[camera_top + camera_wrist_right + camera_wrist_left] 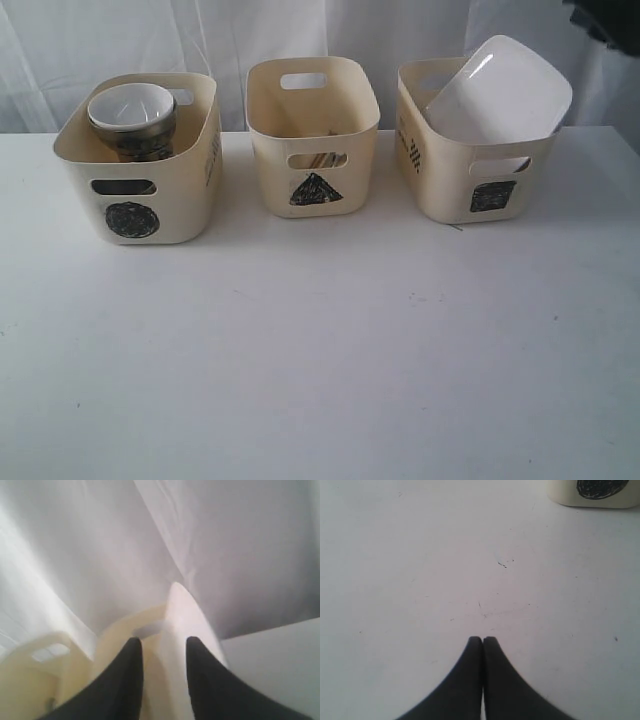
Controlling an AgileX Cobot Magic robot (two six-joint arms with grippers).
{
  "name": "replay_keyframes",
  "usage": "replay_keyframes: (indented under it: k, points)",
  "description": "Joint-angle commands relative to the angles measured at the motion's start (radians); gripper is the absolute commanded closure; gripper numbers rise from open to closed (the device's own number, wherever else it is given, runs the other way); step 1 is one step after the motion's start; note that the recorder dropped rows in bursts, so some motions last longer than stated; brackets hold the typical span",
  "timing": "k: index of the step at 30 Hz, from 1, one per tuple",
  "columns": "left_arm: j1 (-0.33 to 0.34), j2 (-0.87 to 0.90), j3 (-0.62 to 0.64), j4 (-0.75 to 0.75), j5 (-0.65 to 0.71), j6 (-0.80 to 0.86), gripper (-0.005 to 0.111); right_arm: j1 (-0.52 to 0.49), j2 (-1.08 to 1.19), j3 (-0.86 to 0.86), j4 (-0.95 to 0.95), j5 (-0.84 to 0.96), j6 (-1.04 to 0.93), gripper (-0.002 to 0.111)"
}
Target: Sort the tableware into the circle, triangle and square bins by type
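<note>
The front stretch of the table (320, 400) is seen bare. Over it the left gripper (483, 641) is held with its jaws pressed together on nothing. All three bins are lined up along the table's far edge. In the circle bin (180, 200), toward the far-left corner, a white bowl (130, 105) is stacked on a dark bowl (145, 140). Chopsticks (320, 160) are glimpsed through the handle cutout of the triangle bin (270, 140) at the middle. In the square bin (440, 180), toward the far-right corner, the large white plate (500, 90) is propped at a tilt, well above the rim.

The right gripper (163, 641) is shown with jaws parted clear of the plate's upper edge (apparently not clamped). A snag is judged the main risk: if that edge is caught by the jaws, the plate could be levered out or the bin tipped.
</note>
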Motion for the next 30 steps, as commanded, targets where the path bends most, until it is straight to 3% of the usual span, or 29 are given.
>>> replay_keyframes:
  k: [1,2,6,14,16,20,24,27,30]
  points:
    - [-0.006,-0.005,0.006,-0.004,0.028,-0.002,0.107,0.003,-0.144,-0.003,-0.258,0.255,0.319,0.101]
    - [-0.006,-0.005,0.006,-0.004,0.028,-0.002,0.107,0.013,-0.17,0.004,-0.366,0.302,0.383,0.108]
    - [-0.006,-0.005,0.006,-0.004,0.028,-0.002,0.107,0.06,-0.263,0.109,-0.733,0.28,0.654,0.108]
    - [-0.006,-0.005,0.006,-0.004,0.028,-0.002,0.107,0.215,-0.68,0.577,-1.566,-0.03,1.389,0.108]
    - [-0.006,-0.005,0.006,-0.004,0.028,-0.002,0.107,0.233,-0.816,0.659,-1.723,-0.125,1.456,0.108]
    - [-0.006,-0.005,0.006,-0.004,0.028,-0.002,0.107,0.233,-1.057,0.731,-1.811,-0.373,1.404,0.108]
    - [-0.006,-0.005,0.006,-0.004,0.028,-0.002,0.107,0.233,-1.23,0.731,-1.818,-0.464,1.344,0.108]
    - [-0.006,-0.005,0.006,-0.004,0.028,-0.002,0.107,0.233,-1.326,0.731,-1.82,-0.344,1.311,0.108]
    - [-0.006,-0.005,0.006,-0.004,0.028,-0.002,0.107,0.233,-1.39,0.731,-1.785,-0.098,1.359,0.108]
